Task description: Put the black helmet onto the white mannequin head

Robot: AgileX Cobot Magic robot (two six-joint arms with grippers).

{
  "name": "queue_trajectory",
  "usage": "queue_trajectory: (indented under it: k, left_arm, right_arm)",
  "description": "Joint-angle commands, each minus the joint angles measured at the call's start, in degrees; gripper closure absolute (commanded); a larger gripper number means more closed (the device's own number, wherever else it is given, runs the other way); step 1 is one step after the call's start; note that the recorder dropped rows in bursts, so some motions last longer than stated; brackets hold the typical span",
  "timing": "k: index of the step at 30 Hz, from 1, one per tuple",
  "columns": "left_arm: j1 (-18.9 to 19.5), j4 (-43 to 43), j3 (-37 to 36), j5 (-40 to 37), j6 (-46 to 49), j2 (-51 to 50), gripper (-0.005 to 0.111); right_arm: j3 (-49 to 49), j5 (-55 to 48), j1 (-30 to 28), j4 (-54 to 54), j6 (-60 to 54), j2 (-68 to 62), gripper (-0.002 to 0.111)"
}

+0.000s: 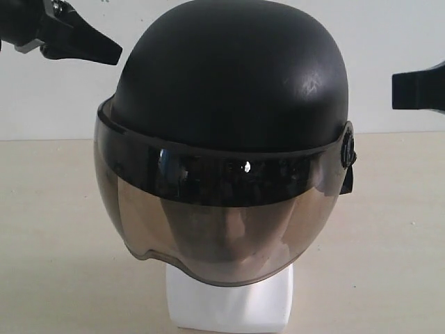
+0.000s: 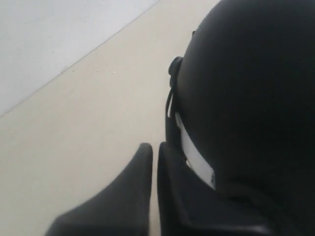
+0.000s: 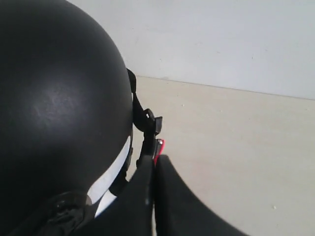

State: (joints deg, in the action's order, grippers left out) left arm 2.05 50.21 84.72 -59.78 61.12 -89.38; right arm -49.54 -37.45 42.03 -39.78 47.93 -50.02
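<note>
The black helmet [image 1: 229, 76] sits on the white mannequin head, whose blocky neck base [image 1: 229, 303] shows below the smoky visor [image 1: 208, 223]; the face shows dimly through the tint. My left gripper [image 1: 115, 52] hangs shut at the upper left, just clear of the shell. At the right edge my right gripper [image 1: 398, 90] is shut too, apart from the helmet. In the left wrist view the gripper [image 2: 155, 147] is beside the helmet [image 2: 246, 88], with a white sliver of the head [image 2: 194, 155]. The right wrist view shows the gripper [image 3: 155, 160] empty beside the helmet [image 3: 54, 98].
The head stands on a beige table [image 1: 49, 229] before a white wall [image 1: 55, 97]. A black chin strap with a buckle [image 3: 150, 123] and a red tab [image 3: 159, 145] hangs at the helmet's side, below my right gripper's tips.
</note>
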Motion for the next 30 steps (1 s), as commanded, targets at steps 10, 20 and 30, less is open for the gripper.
queue_trajectory:
  k: [10, 20, 30]
  left_arm:
    - [-0.12, 6.78, -5.87, -7.01, 3.34, 3.92, 0.102]
    - [-2.74, 10.4, -12.12, -10.08, 4.54, 6.72, 0.102]
    - [-2.74, 10.4, -21.66, -8.88, 5.32, 16.86, 0.102]
  right_arm:
    - [0.21, 10.3, -0.34, -1.12, 0.77, -3.37, 0.108]
    - [0.21, 12.19, -0.34, -1.12, 0.77, -3.37, 0.108]
    - [0.21, 12.44, -0.34, -1.03, 0.66, -3.37, 0.108]
